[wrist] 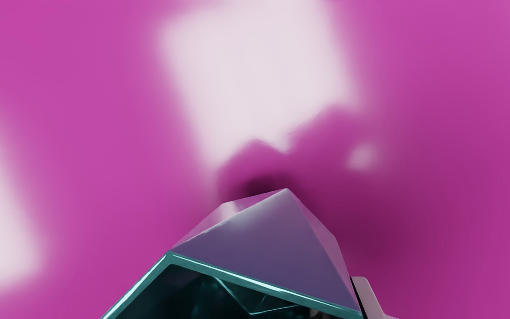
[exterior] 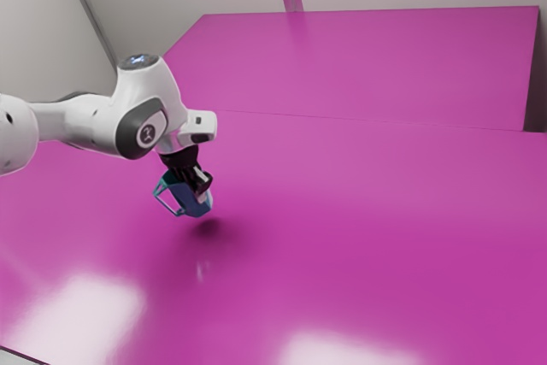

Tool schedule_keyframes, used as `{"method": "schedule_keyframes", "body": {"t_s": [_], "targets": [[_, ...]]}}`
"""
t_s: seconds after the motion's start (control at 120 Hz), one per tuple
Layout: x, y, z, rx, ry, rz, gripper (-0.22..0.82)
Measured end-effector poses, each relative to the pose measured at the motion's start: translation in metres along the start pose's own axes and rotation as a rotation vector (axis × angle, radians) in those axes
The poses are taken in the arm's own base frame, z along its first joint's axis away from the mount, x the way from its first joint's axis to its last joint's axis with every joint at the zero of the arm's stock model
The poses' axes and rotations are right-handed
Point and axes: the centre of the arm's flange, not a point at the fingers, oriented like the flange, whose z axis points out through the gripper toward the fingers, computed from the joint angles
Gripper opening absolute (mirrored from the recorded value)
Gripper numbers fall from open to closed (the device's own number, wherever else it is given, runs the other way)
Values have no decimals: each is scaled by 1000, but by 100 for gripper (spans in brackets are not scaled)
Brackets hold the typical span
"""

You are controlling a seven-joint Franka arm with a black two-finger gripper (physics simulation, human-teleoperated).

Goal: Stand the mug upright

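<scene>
The black gripper (exterior: pixel 203 184) hangs low over the table in the exterior view, shut on the wall of a blue-teal faceted mug (exterior: pixel 186 197). The mug is tilted and held just above the tabletop, its angular handle (exterior: pixel 166 199) toward the exterior view's left. In the wrist view, the mug (wrist: pixel 264 261) shows its teal rim and dark interior facing the camera. A pale finger (wrist: pixel 367 294) lies against the outside of the mug's wall there; a small part of the other appears inside the rim. The mug's base is mostly hidden from the wrist camera.
A glossy magenta table (exterior: pixel 367 237) spreads beneath the arm, with bright reflections and a dark shadow under the mug. A magenta panel (exterior: pixel 367 66) lies beyond a thin seam toward the back, near pale walls.
</scene>
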Motion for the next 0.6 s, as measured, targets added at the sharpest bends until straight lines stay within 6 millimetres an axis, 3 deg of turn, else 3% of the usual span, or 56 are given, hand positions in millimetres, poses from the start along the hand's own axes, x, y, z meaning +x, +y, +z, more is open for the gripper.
{"method": "schedule_keyframes", "body": {"t_s": [0.25, 0.467, 0.6], "targets": [[-4, 4, 27, 6, 14, -64, -17], [-3, 7, 30, 7, 39, -106, -17], [-2, 9, 30, 2, 48, -123, -11]]}}
